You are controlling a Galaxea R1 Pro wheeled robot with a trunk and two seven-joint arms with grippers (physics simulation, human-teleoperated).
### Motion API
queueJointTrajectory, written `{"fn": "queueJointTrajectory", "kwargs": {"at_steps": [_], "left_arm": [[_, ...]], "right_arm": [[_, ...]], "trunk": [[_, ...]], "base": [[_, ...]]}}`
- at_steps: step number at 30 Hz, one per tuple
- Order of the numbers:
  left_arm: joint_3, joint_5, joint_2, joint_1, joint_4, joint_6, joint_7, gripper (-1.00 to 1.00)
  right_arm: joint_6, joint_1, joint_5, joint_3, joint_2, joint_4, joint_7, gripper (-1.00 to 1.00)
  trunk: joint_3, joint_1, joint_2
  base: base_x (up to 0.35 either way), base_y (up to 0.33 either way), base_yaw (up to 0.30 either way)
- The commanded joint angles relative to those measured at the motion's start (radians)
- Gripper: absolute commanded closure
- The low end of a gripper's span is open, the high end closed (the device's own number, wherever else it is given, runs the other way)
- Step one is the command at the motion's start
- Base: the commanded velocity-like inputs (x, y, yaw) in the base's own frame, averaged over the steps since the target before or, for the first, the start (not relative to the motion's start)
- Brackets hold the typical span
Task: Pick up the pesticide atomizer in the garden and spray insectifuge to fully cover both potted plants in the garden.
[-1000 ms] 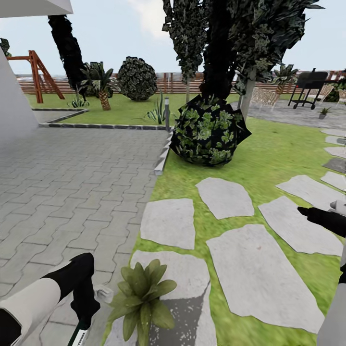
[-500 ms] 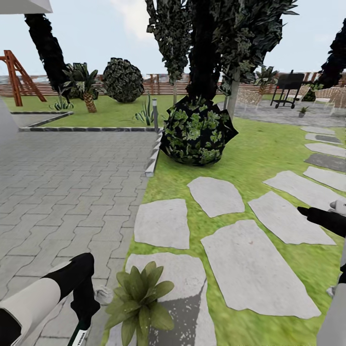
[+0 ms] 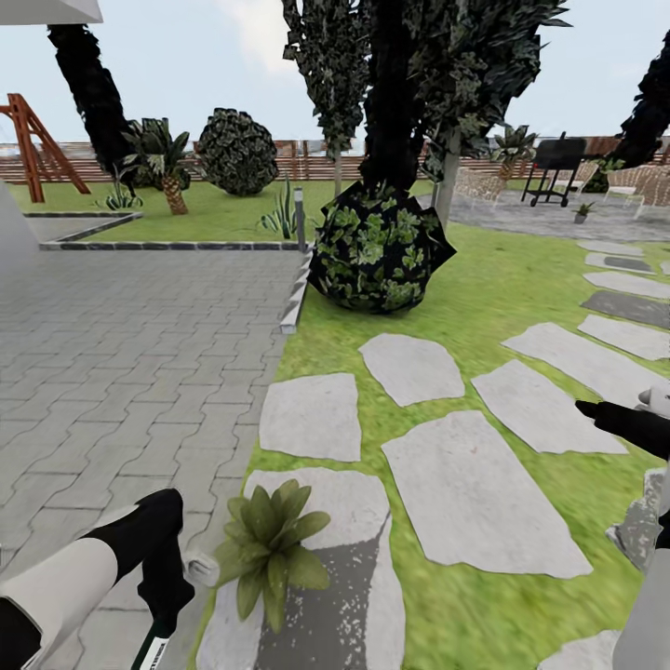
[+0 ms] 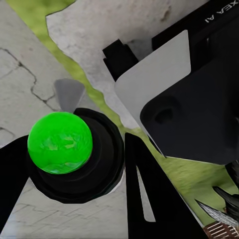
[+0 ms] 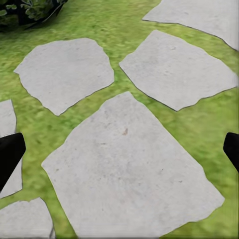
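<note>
Head view: the left gripper [image 3: 160, 596] sits low at the paving edge, clamped on the pesticide atomizer [image 3: 152, 653], whose whitish trigger head [image 3: 200, 569] pokes out just beside a potted plant [image 3: 270, 551] on a stepping stone [image 3: 316, 577]. The right gripper [image 3: 596, 410] hangs over the lawn [image 3: 493, 279], well apart from that plant. Left wrist view: dark fingers [image 4: 144, 199] squeeze the bottle, its bright green end [image 4: 59, 142] facing the camera. Right wrist view: fingertips [image 5: 10, 154] spread wide, nothing held, grey stones [image 5: 129, 169] below.
</note>
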Motion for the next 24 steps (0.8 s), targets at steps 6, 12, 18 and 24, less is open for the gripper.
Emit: {"fn": "queueJointTrajectory", "kwargs": {"at_steps": [6, 12, 18, 24], "left_arm": [[0.0, -0.01, 0.001, 0.0, -0.003, 0.008, -0.01, 1.0], [0.001, -0.01, 0.002, 0.0, -0.002, 0.009, -0.01, 1.0], [0.001, -0.01, 0.002, -0.001, -0.002, 0.009, -0.01, 1.0], [0.001, -0.01, 0.003, -0.003, -0.003, 0.009, -0.01, 1.0]], "right_arm": [[0.003, -0.001, 0.01, -0.001, 0.0, -0.001, 0.01, -1.0], [0.003, -0.001, 0.01, -0.001, 0.0, -0.001, 0.01, -1.0], [0.003, -0.001, 0.01, -0.001, 0.0, -0.001, 0.01, -1.0], [0.002, -0.001, 0.012, -0.001, 0.0, -0.001, 0.01, -1.0]], "trunk": [[-0.011, 0.0, 0.0], [-0.02, 0.0, 0.0], [-0.03, 0.0, 0.0], [-0.034, 0.0, 0.0]], "base": [[-0.024, -0.002, 0.0], [-0.001, 0.0, 0.0], [0.0, 0.015, 0.0], [0.0, 0.211, 0.0]]}}
